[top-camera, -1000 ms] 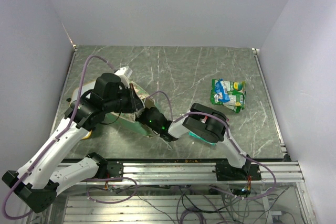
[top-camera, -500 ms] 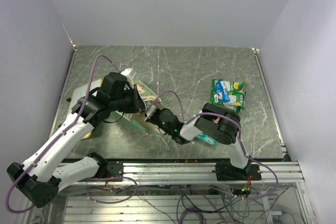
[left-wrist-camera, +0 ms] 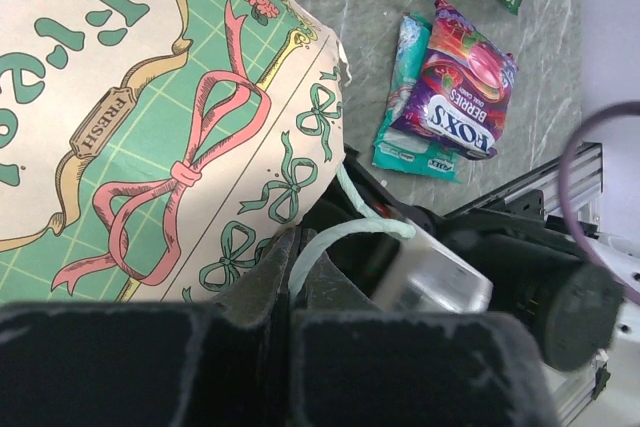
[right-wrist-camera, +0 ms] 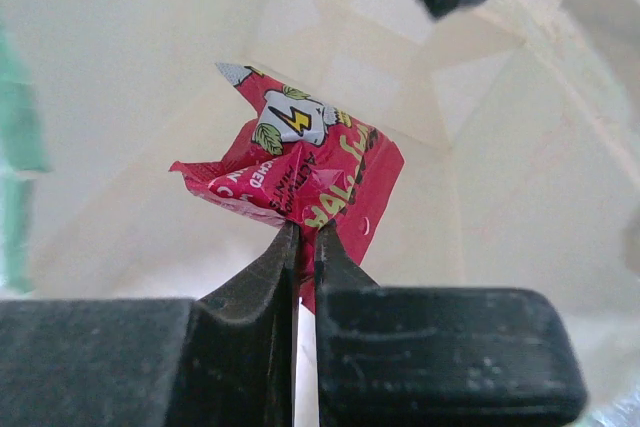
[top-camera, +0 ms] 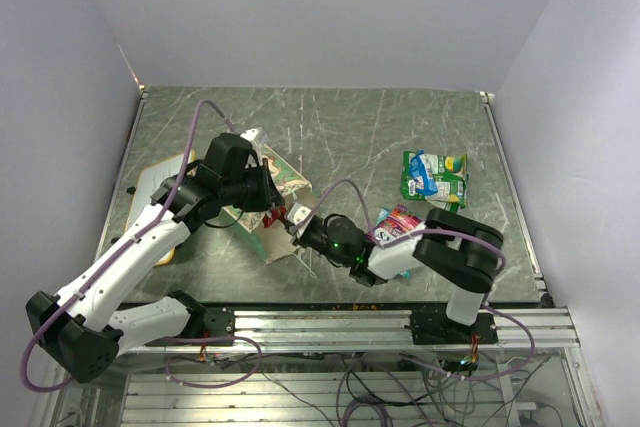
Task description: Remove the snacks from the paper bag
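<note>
1. Pinching tight, the left hand (left-wrist-camera: 292, 252) has its two fingers pressed together on a pale string handle (left-wrist-camera: 345, 234) of the paper bag (left-wrist-camera: 150, 117). A loop of the string curls out from between the fingertips.
2. The paper bag is tipped over near the left side of the table (top-camera: 350, 137), its printed green and pink ribbon side turned up. Its mouth faces the right arm.
3. The right hand (right-wrist-camera: 306, 235) reaches into the bag's mouth. Its wrist view shows the cream inside of the bag all around it.
4. The right hand is nearly closed, its two fingertips clamped on the lower edge of a crumpled red packet (right-wrist-camera: 300, 172) with yellow lettering and a small lightning mark. The packet stands up from the fingertips against the bag's inner wall.
5. From above, a bit of red shows at the bag's mouth, between the two hands.
6. A purple packet (left-wrist-camera: 458, 87) lies on the table just outside the bag, beside the right arm. It rests partly on top of a teal packet (left-wrist-camera: 400, 142).
7. Two or more green-and-white packets (top-camera: 433, 177) lie together farther right on the table, well apart from the bag and touched by neither hand.
</note>
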Motion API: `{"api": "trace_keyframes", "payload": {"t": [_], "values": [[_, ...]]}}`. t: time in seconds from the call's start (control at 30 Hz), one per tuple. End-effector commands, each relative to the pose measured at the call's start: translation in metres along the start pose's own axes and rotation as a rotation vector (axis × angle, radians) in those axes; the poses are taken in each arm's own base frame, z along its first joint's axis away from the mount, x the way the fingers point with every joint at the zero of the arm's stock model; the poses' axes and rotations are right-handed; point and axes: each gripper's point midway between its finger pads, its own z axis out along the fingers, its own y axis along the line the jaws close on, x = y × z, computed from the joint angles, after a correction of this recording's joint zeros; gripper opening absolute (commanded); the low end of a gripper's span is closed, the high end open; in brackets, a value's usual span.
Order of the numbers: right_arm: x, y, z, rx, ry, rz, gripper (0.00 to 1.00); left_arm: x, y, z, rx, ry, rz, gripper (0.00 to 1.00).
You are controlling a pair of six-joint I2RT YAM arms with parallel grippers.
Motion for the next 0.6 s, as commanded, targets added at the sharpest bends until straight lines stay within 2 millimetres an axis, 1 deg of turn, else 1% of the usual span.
{"api": "trace_keyframes", "payload": {"t": [0.0,0.07,0.13,0.27,0.3,0.33,0.37,0.43,0.57], "values": [[-0.01,0.011,-0.025,-0.076,0.012,0.028,0.0,-0.021,-0.004,0.002,-0.013,-0.067,-0.005,0.07],[-0.007,0.023,-0.038,-0.161,0.046,0.014,0.0,-0.023,0.003,0.006,-0.056,-0.074,-0.024,0.07],[-0.002,0.033,-0.053,-0.236,0.101,0.007,0.0,-0.027,0.004,0.01,-0.063,-0.087,-0.035,0.07],[0.004,0.036,-0.088,-0.293,0.194,0.033,0.0,-0.036,-0.004,0.018,-0.027,-0.11,-0.037,0.07],[0.001,0.035,-0.096,-0.302,0.205,0.038,0.0,-0.037,-0.004,0.02,-0.028,-0.111,-0.037,0.07],[-0.007,0.031,-0.103,-0.304,0.207,0.044,0.0,-0.038,-0.002,0.023,-0.035,-0.109,-0.038,0.07],[-0.005,0.032,-0.109,-0.311,0.237,0.052,0.0,-0.038,-0.002,0.025,-0.034,-0.107,-0.038,0.07],[-0.021,0.02,-0.118,-0.278,0.247,0.084,0.0,-0.039,-0.002,0.03,-0.031,-0.106,-0.036,0.07],[-0.041,-0.001,-0.138,-0.185,0.313,0.176,0.0,-0.044,-0.004,0.037,-0.011,-0.123,-0.033,0.07]]}}
